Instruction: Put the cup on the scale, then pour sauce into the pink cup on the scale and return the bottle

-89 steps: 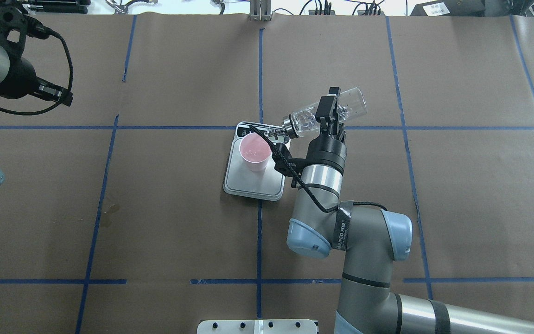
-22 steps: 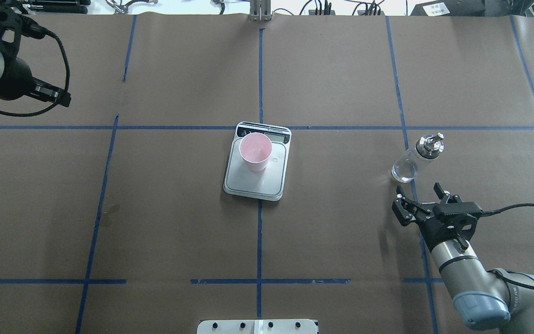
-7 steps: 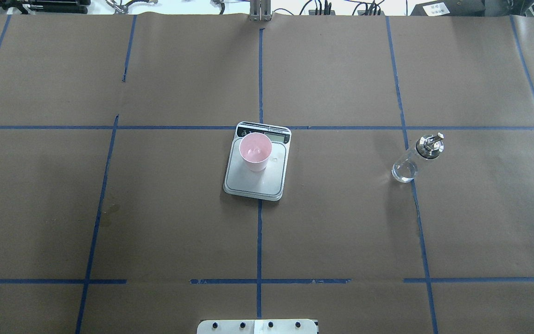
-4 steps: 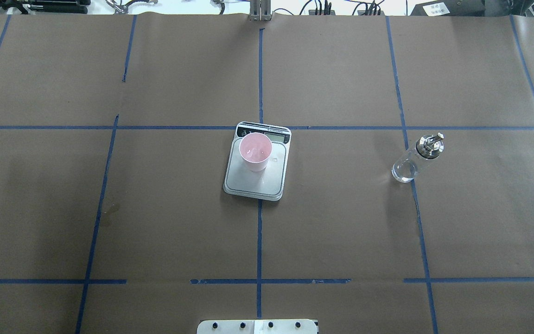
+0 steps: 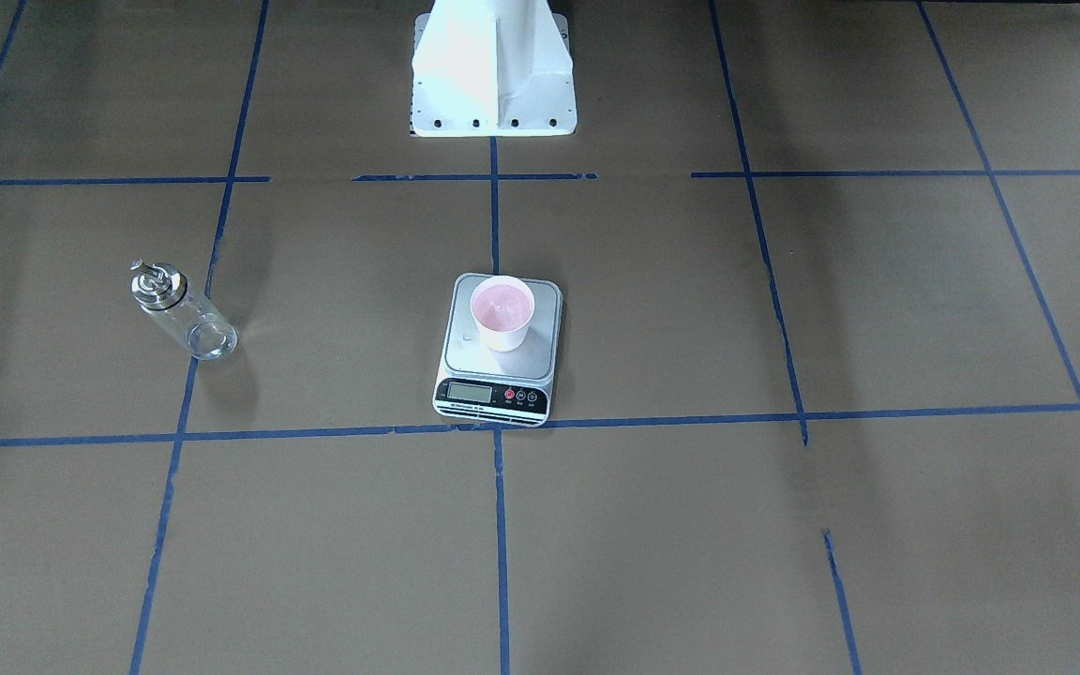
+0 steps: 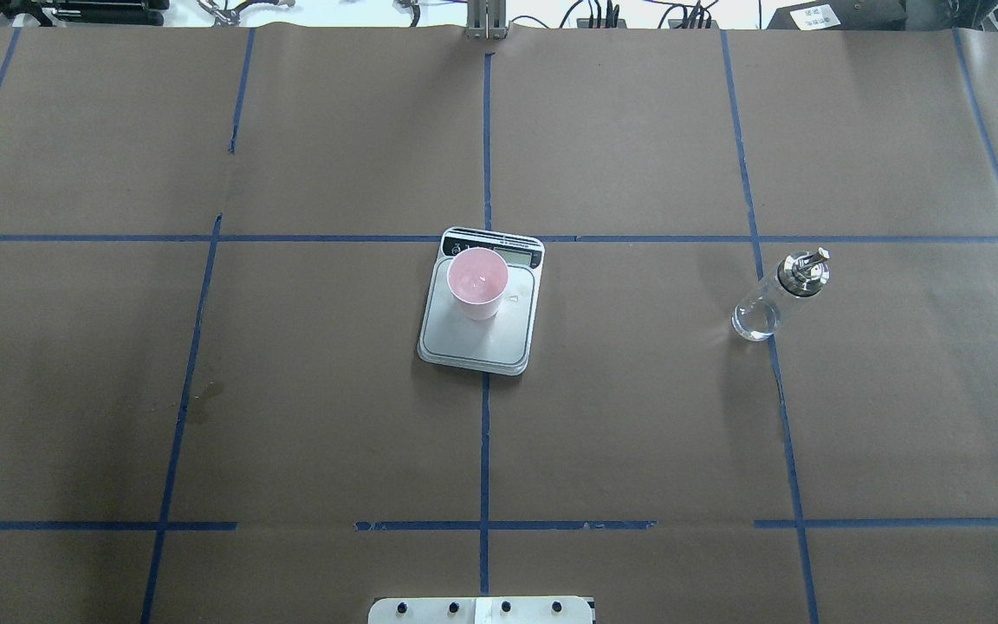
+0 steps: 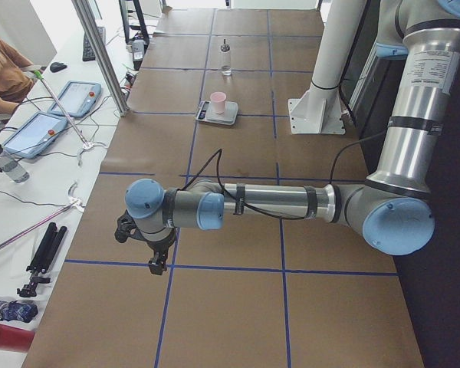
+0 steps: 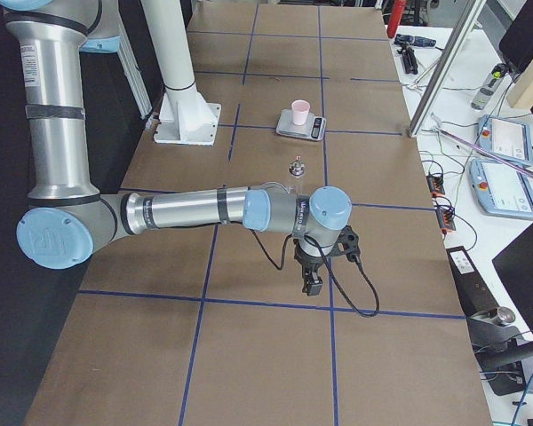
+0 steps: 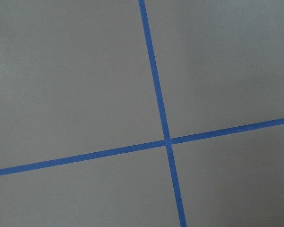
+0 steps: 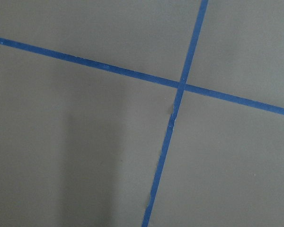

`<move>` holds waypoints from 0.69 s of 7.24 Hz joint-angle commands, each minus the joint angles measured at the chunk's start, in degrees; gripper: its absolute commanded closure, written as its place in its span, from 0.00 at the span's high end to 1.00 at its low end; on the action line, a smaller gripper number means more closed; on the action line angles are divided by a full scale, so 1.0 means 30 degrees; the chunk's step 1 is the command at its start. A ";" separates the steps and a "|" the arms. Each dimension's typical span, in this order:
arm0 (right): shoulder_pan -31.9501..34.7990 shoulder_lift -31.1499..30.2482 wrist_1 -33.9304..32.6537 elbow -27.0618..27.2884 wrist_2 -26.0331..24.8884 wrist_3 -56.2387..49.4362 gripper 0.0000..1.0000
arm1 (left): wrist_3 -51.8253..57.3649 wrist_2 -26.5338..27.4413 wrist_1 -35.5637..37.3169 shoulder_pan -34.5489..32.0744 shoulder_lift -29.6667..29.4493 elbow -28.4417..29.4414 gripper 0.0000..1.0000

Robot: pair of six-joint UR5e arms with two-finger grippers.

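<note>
The pale pink cup (image 6: pixel 477 282) stands upright on the silver-grey scale (image 6: pixel 482 345) at the table's middle; it also shows in the front view (image 5: pixel 502 314) with the scale's black display strip (image 5: pixel 491 395) in front of it. The clear glass bottle (image 6: pixel 774 301) with its metal spout cap stands alone on the table to the right, also seen in the front view (image 5: pixel 186 317). My left gripper (image 7: pixel 144 247) and right gripper (image 8: pixel 318 269) show only in the side views, high over bare table at opposite ends, far from cup and bottle. I cannot tell whether they are open or shut.
Blue tape lines cross the brown table cover. The robot's white base (image 5: pixel 491 66) stands at the near edge. A side bench with tablets (image 7: pixel 77 96), cables and a seated person (image 7: pixel 0 65) runs along the far side.
Earlier my right gripper held the bottle tilted over the cup, then stood open near the set-down bottle. Both arms have since left the overhead view. Nothing on the table has moved in the last second.
</note>
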 commanded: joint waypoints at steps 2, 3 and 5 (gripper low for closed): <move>0.0208 0.0068 0.0057 -0.0176 0.1089 0.1371 1.00 | -0.0005 -0.0033 0.2643 0.0075 -0.0768 -0.0855 1.00; 0.0353 0.0359 0.0057 -0.0525 0.1089 0.1429 1.00 | 0.0024 -0.0150 0.2762 0.0075 -0.0823 -0.1582 1.00; 0.0354 0.0394 0.0086 -0.0997 0.1090 0.1312 1.00 | -0.0004 0.0023 0.2152 0.0598 -0.0650 -0.2057 1.00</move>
